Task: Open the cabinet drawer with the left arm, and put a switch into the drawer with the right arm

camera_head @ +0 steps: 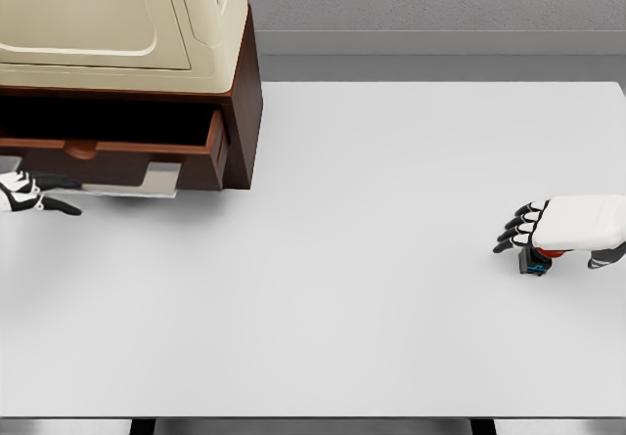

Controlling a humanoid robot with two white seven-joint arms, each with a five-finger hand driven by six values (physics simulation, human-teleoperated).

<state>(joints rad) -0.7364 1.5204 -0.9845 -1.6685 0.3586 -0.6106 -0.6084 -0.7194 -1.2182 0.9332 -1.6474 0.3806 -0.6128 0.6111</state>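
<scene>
I see the drawer [108, 147] pulled open, the left robot hand [24, 196] spread just below it, and the right robot hand [562, 228] curled over the switch [535, 262] on the worktop [342, 288].

On my feed the right hand [572, 228] has a smooth white shell over its back and black-and-white segmented fingers [518, 230]; the left hand [27, 196] shows the same colours.
</scene>
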